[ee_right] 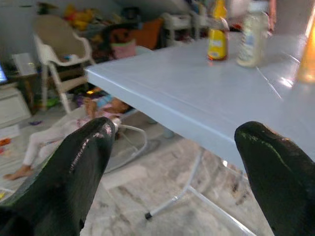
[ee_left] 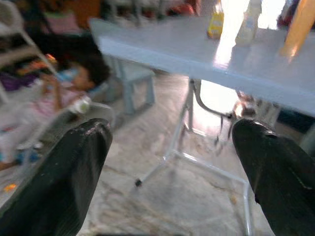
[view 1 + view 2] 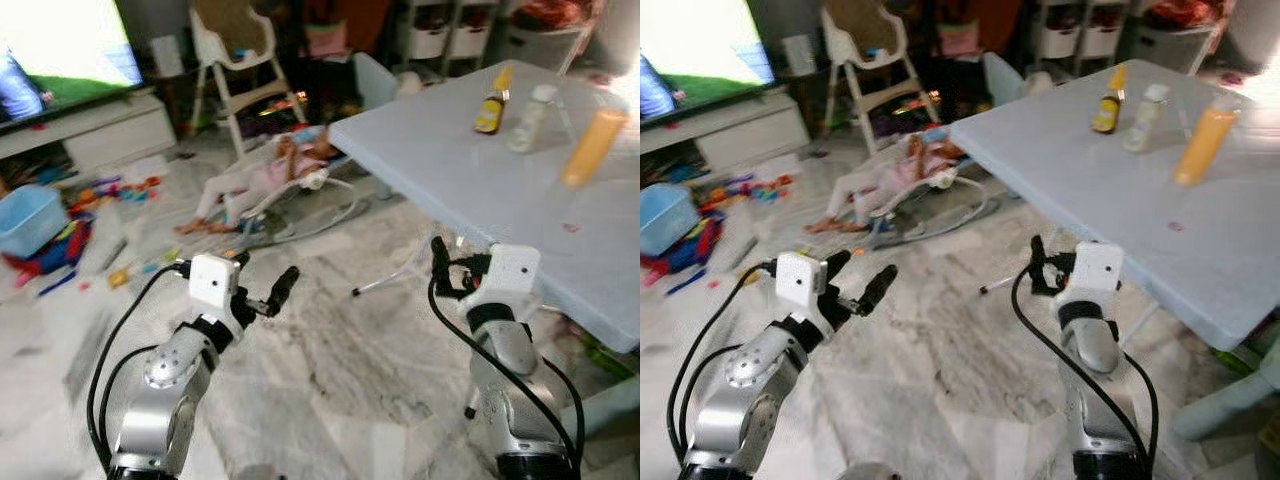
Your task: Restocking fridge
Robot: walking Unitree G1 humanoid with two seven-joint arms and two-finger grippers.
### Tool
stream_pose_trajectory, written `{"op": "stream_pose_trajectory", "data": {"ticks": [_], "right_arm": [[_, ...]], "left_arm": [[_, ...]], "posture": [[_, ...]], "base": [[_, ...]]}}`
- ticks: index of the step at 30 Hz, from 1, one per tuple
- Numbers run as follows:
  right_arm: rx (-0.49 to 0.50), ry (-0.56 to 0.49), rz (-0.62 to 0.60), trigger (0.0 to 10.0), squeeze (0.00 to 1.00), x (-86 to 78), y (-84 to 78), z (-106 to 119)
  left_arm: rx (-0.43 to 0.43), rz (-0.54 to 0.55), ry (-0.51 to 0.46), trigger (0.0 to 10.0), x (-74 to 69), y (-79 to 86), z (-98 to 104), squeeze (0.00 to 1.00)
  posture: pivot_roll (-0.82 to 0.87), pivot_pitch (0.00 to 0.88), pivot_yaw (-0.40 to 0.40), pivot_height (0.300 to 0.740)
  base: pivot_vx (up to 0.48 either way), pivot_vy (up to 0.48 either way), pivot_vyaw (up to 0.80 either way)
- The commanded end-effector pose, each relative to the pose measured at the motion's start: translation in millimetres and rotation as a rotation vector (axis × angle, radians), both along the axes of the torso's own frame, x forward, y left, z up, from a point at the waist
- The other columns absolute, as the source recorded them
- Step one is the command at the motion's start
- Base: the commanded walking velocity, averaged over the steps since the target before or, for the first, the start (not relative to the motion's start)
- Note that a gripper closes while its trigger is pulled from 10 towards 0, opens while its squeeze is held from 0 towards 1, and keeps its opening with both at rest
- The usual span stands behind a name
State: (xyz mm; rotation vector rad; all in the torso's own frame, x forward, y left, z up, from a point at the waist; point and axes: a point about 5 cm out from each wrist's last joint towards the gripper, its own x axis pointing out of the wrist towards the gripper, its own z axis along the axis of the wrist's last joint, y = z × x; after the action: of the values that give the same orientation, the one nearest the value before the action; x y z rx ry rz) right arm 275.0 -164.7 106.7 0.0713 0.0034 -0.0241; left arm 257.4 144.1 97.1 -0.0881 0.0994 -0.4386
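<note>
Three bottles stand on a pale blue folding table [image 3: 450,170] at my right: a dark bottle with a yellow label [image 3: 489,105], a milky white bottle [image 3: 528,118] and an orange juice bottle [image 3: 592,147]. My right gripper [image 3: 447,268] hovers just above and in front of the table's near edge, open and holding nothing. The right wrist view looks past its fingers [image 1: 83,162] at the yellow-label bottle [image 1: 217,37] and the white bottle [image 1: 252,34]. My left gripper [image 3: 265,285] is open over the marble floor, left of the table, empty.
The table's white metal legs [image 3: 400,275] reach onto the floor between my arms. A small person lies in a bouncer [image 3: 270,175] on the floor ahead. Behind are a high chair [image 3: 235,60], a TV [image 3: 60,45], a blue basket [image 3: 30,218] and scattered toys [image 3: 120,190].
</note>
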Motion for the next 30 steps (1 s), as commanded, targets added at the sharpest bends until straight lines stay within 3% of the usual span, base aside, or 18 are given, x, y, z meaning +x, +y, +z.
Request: {"op": "stream_pose_trajectory", "data": {"ticks": [1, 17, 30], "right_arm": [[-0.020, -0.007, -0.029, 10.0, 0.00, 0.8, -10.0, 2.8], [-0.033, -0.021, -0.025, 10.0, 0.00, 5.8, -9.5, 5.8], [-0.053, -0.042, -0.030, 10.0, 0.00, 5.9, -7.1, 9.3]], "left_arm": [[-0.013, -0.029, -0.021, 10.0, 2.1, -10.6, 5.8, 0.00], [-0.019, -0.028, -0.033, 10.0, 8.0, -14.2, 8.6, 0.00], [-0.013, -0.032, -0.035, 10.0, 9.9, -16.8, 10.0, 0.00]], "posture": [[-0.01, 0.000, 0.011, 0.740], [-0.01, 0.000, 0.011, 0.740], [-0.02, 0.000, 0.027, 0.740]], "base": [[0.360, 0.319, -0.80], [0.320, 0.341, -0.79], [0.000, 0.433, 0.00]]}}
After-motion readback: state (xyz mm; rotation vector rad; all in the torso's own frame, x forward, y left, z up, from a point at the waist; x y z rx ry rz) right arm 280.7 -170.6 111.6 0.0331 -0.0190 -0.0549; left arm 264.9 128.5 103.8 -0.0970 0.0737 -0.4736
